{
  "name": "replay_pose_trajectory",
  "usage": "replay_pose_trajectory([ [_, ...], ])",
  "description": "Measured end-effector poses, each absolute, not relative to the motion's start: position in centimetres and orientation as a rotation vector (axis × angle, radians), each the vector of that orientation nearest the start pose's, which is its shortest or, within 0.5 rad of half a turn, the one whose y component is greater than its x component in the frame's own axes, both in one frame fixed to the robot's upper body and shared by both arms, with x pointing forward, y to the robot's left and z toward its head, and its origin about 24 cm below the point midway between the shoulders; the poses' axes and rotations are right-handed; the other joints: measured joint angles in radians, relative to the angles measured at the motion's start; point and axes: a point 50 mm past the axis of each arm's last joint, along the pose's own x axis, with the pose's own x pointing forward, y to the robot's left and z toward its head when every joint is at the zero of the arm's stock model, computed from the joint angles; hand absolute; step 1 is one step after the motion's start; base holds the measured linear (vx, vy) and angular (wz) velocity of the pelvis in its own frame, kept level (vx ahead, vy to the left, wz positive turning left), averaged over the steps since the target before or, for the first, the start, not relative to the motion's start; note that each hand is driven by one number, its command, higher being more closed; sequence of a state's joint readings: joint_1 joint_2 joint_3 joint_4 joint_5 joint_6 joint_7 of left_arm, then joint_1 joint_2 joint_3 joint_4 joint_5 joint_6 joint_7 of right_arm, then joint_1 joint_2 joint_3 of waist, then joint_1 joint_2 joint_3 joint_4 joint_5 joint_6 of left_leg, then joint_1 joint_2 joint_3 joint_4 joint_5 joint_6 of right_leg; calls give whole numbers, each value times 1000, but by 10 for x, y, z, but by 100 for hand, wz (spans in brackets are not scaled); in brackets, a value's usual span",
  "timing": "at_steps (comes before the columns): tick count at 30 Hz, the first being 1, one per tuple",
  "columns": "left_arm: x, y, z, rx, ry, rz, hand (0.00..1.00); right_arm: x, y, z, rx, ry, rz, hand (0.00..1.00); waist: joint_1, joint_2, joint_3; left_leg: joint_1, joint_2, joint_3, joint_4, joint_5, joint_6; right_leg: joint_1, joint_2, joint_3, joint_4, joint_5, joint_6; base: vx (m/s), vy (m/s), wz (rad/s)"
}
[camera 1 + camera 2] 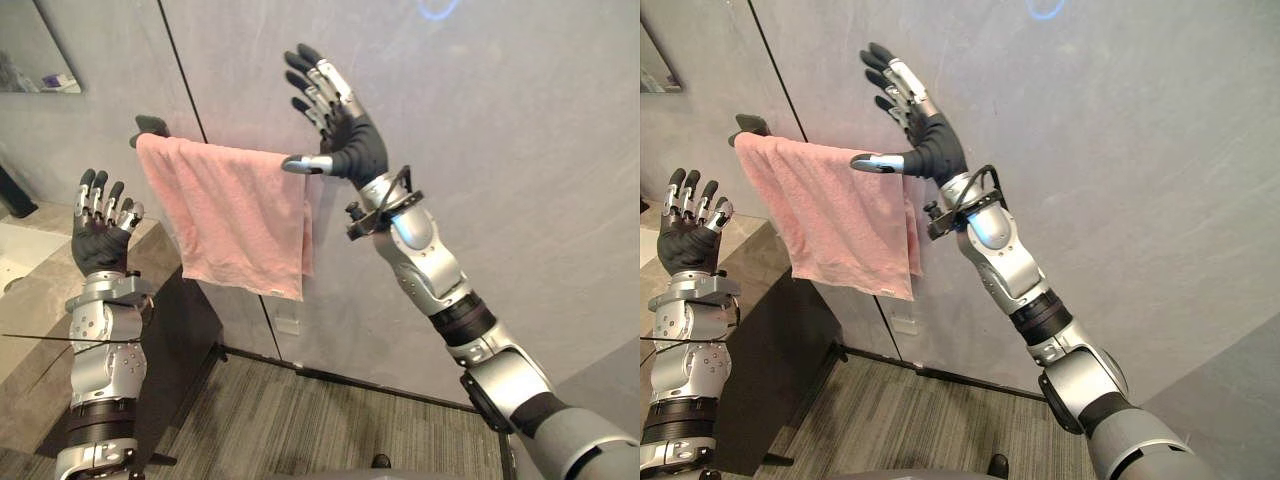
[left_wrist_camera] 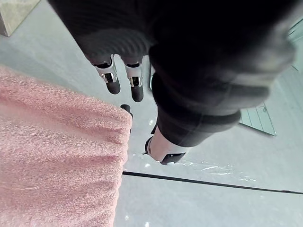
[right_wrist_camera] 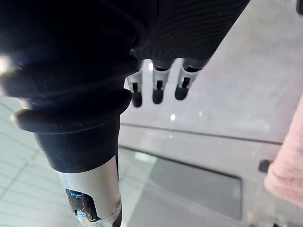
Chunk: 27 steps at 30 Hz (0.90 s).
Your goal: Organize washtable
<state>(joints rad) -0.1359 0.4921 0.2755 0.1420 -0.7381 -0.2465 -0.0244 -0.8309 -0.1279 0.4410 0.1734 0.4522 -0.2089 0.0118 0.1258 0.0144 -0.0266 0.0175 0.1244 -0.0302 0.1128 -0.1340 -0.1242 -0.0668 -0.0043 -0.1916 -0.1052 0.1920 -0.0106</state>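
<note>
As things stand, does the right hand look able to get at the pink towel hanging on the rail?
Probably yes. The right hand is open right beside the pink towel, its thumb at the towel's top corner, level with the rail. Nothing sits between them.

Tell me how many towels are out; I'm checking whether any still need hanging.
1: a pink towel draped over the dark wall rail. Others may lie outside the views.

head pair, close wrists, probably share towel (image 1: 230, 215)
</note>
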Motion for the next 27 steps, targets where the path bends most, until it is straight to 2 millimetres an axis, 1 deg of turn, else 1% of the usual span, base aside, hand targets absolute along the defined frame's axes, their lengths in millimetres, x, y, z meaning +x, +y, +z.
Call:
replay_pose_trajectory([
  [2, 259, 308, 122, -260, -406, 261, 0, 313, -8, 236, 147, -664, 707, 0, 1, 0, 0, 0, 0, -1, -2, 0, 0, 0, 0, -1, 0, -1, 0, 8, 36, 5],
  [7, 258, 306, 116, -293, -394, 232, 0, 308, 16, 234, 129, -645, 779, 0, 1, -2, 0, -10, 1, -25, -6, 0, 0, 0, -1, -22, 0, -7, -1, 26, 43, 12],
  [9, 259, 307, 112, -308, -378, 239, 0, 307, 21, 230, 115, -633, 796, 0, 2, -4, 0, -20, 2, -38, -5, 0, -1, -2, -1, -29, 0, -6, -4, 35, 45, 19],
  [12, 258, 313, 103, -334, -344, 268, 0, 305, 27, 224, 97, -612, 819, 0, 17, -8, 3, -43, 2, -46, -2, 2, -3, -20, 0, -36, 0, -5, -6, 31, 47, 8],
  [14, 266, 316, 101, -357, -329, 263, 0, 304, 30, 223, 93, -609, 834, 0, 28, -18, 14, -58, 3, -52, 4, 2, -3, -29, 0, -42, 1, -4, -7, 28, 43, 9],
  [16, 273, 317, 105, -363, -331, 248, 0, 301, 34, 222, 100, -607, 855, 0, 30, -29, 36, -67, 3, -58, 11, 2, -3, -31, 1, -47, 1, -3, -8, -2, 37, 11],
  [17, 285, 309, 116, -380, -356, 207, 0, 296, 41, 220, 101, -602, 881, 0, 31, -42, 54, -83, 2, -63, 18, 3, -5, -42, 0, -49, 1, 0, -11, -23, 40, 8],
  [18, 292, 303, 122, -375, -368, 181, 0, 294, 44, 219, 103, -597, 892, 0, 31, -46, 64, -89, 1, -66, 23, 3, -5, -45, -1, -50, 1, 1, -12, -38, 49, 7],
  [19, 304, 292, 136, -360, -394, 137, 0, 291, 52, 215, 104, -579, 916, 0, 28, -49, 84, -99, 1, -68, 32, 3, -5, -51, 0, -51, 1, 4, -16, -41, 48, -1],
  [20, 312, 284, 149, -345, -422, 115, 0, 288, 59, 210, 103, -553, 939, 0, 22, -58, 88, -113, 1, -65, 36, 3, -5, -64, 0, -49, 3, 9, -21, -31, 49, -6],
  [21, 317, 280, 159, -344, -449, 102, 0, 286, 62, 210, 110, -545, 946, 0, 21, -64, 99, -115, 1, -62, 37, 3, -6, -66, 0, -47, 4, 10, -22, -30, 45, -10],
  [22, 323, 275, 170, -336, -472, 86, 0, 285, 64, 209, 121, -541, 947, 0, 19, -59, 107, -127, 1, -60, 38, 4, -7, -81, 0, -44, 3, 13, -22, -11, 49, -10],
  [23, 327, 271, 181, -324, -495, 73, 0, 285, 64, 210, 125, -543, 944, 0, 14, -69, 116, -130, 1, -56, 39, 5, -8, -85, 0, -41, 4, 14, -22, -15, 51, -8],
  [24, 327, 271, 183, -323, -500, 72, 0, 285, 64, 210, 126, -542, 943, 0, 13, -65, 120, -131, 1, -55, 39, 5, -8, -86, 0, -40, 4, 14, -22, 1, 42, -11],
  [25, 329, 271, 191, -318, -521, 70, 0, 286, 63, 209, 119, -539, 939, 0, 3, -61, 127, -143, 1, -49, 40, 5, -8, -100, 0, -34, 4, 16, -22, 8, 47, -7],
  [27, 329, 272, 195, -313, -531, 70, 0, 289, 58, 208, 105, -533, 924, 0, -7, -52, 141, -146, 2, -44, 40, 5, -8, -106, 2, -29, 4, 18, -23, 31, 60, -11],
])
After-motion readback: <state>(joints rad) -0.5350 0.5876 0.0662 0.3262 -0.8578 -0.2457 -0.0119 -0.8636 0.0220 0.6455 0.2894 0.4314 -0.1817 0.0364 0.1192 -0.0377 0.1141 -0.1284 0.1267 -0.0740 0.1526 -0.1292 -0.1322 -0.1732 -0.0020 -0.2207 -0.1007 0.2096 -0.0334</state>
